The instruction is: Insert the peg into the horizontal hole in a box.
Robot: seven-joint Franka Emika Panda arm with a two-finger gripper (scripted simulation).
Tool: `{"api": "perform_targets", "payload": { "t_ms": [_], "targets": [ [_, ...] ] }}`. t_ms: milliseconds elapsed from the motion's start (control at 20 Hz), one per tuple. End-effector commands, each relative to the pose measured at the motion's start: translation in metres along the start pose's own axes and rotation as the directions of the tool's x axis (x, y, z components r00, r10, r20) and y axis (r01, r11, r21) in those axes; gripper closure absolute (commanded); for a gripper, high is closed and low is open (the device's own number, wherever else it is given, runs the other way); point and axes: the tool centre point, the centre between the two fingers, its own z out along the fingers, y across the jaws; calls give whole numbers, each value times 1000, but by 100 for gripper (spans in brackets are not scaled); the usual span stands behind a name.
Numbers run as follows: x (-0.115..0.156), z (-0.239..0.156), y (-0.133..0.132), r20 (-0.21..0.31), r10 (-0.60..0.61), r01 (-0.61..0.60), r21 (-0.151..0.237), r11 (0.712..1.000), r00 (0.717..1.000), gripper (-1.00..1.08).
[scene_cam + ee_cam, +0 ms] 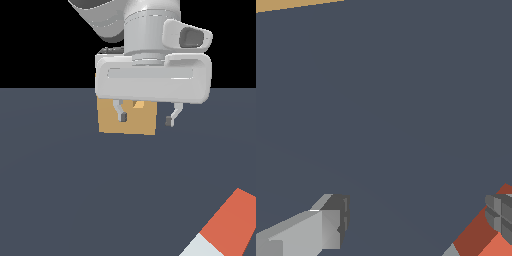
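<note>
One grey end effector hangs wide and empty before the tan cube box; the long orange-red and pale-grey square peg lies well apart on the dark table, toward the exterior view's lower right, its long axis diagonal.

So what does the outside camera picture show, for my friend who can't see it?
A big grey robot tool hangs open and empty over a dark floor, right in front of a tan box with a small hole. The orange-and-white peg lies apart, in the bottom corner on the exterior view's right.

matt tan box, smooth matt peg
</note>
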Motion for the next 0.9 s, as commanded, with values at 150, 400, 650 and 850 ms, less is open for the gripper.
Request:
{"api": "perform_targets", "payload": {
  "t_ms": [150,400,650,850],
  "targets": [
    [-49,20,34,2,213,-213,-8,977,977,-92],
    [-96,37,55,0,392,-392,-15,920,920,-92],
    [-139,50,65,-2,532,-532,-20,847,847,-92],
    [-164,58,67,-4,607,-607,-23,794,795,-92]
  ]
}}
